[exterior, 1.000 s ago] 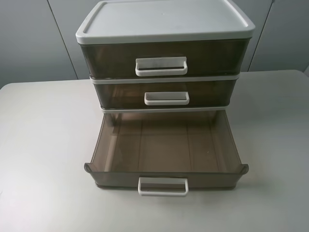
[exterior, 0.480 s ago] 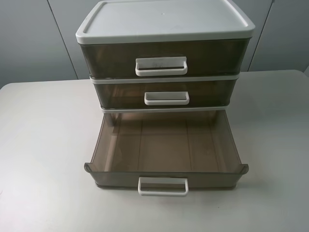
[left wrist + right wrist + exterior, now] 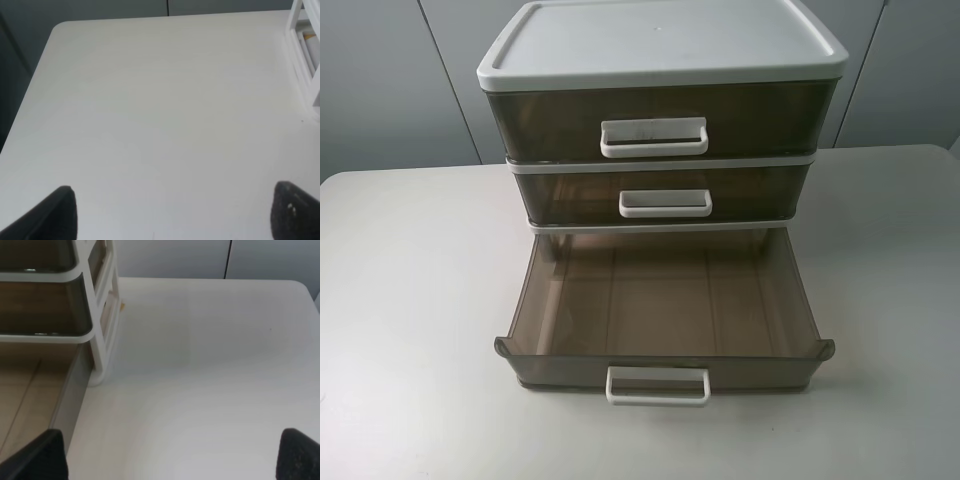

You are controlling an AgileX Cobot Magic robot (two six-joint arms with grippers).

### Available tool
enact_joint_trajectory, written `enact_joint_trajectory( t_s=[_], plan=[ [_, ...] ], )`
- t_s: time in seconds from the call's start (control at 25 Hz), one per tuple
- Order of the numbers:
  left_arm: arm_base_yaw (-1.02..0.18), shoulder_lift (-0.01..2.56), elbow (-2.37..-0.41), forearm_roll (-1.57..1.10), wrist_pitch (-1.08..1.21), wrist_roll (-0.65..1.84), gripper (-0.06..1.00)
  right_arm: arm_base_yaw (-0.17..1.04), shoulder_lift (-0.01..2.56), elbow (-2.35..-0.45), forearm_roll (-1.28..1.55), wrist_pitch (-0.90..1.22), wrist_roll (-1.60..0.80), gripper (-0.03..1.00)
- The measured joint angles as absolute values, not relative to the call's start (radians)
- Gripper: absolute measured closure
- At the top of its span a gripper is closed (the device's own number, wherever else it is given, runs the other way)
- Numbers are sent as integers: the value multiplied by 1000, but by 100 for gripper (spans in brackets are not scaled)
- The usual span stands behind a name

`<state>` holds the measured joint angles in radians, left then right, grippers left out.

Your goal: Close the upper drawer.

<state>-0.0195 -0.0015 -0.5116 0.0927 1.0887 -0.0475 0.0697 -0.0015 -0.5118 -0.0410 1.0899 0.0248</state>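
The bottom drawer is the smoky-brown one with flared rim corners and a wide white loop handle. It stands pulled far out and empty, in the lowest slot of the white-framed cabinet. Its side wall shows in the right wrist view. My left gripper is open over bare table, left of the cabinet's frame. My right gripper is open over the table beside the drawer's right side. Neither gripper shows in the exterior view.
The two other brown drawers, one with a large handle and one with a small handle, sit shut above the open one. The white table runs to rounded edges on both sides. Grey wall panels stand behind.
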Motion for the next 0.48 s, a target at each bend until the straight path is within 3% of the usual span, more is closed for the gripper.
enact_joint_trajectory(
  t_s=[0.48],
  plan=[
    [-19, -1, -512, 93, 1089, -48, 20, 70, -2, -512, -41, 1090, 29, 34]
  ],
)
